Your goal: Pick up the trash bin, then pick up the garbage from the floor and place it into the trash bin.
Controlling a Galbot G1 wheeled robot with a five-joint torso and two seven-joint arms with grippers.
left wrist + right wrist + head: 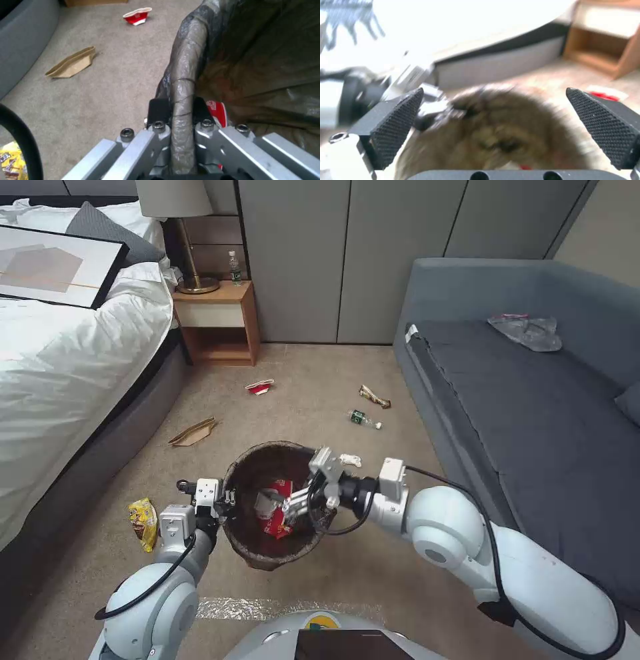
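bins: 1 trash bin (267,560), held off the carpet before the robot, left hand (180,110) clenched on its bagged rim | inside: 1 red-white carton (277,513) | right hand (496,125) released, fingers spread above the bin mouth | floor litter: 1 red carton (259,387), 1 cardboard piece (193,433), 1 bottle (364,419), 1 brown wrapper (373,397), 1 yellow wrapper (143,521), 1 tissue (350,460)

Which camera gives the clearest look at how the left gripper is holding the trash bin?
The left wrist view: the left gripper is shut on the trash bin at its bag-covered rim, one finger on each side. The head view shows the grip small; the right wrist view shows the bin blurred.
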